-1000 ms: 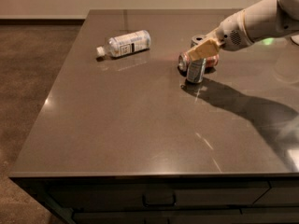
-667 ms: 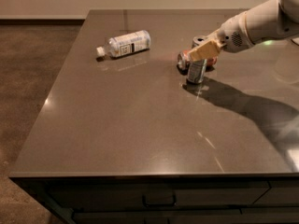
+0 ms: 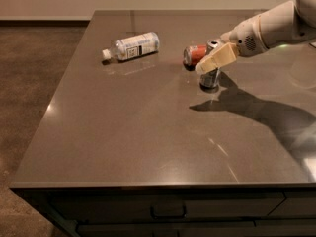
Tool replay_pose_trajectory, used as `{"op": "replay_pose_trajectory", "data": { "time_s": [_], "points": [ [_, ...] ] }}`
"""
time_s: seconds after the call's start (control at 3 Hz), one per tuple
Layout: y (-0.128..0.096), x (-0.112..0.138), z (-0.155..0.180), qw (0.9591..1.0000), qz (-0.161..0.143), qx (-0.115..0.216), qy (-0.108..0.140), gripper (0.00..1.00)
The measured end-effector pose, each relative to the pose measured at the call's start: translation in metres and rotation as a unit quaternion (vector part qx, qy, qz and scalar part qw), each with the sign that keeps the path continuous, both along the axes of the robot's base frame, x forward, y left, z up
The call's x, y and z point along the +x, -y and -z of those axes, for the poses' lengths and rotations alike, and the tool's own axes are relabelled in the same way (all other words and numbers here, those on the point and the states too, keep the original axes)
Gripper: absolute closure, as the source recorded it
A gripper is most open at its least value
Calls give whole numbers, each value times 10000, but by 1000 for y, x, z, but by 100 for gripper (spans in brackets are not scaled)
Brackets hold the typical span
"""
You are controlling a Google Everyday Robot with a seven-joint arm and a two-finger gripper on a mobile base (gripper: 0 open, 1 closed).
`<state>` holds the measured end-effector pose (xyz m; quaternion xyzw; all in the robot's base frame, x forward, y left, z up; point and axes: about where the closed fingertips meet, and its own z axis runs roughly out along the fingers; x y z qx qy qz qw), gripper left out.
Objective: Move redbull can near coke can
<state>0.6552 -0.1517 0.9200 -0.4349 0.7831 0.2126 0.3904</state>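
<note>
My claw (image 3: 206, 67) is open at the upright redbull can (image 3: 210, 79), which stands on the table (image 3: 148, 137) just beside the coke can (image 3: 195, 54), itself on its side. A bottle (image 3: 132, 46) lies well left of the coke can.

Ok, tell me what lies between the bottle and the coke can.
Only bare tabletop, in the camera view; the end effector sits at the redbull can.
</note>
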Motion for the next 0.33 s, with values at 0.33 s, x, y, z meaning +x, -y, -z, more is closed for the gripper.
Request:
{"op": "replay_pose_trajectory", "data": {
  "time_s": [0.33],
  "points": [
    [0, 0, 0, 10000, -1, 0, -1, 0]
  ]
}}
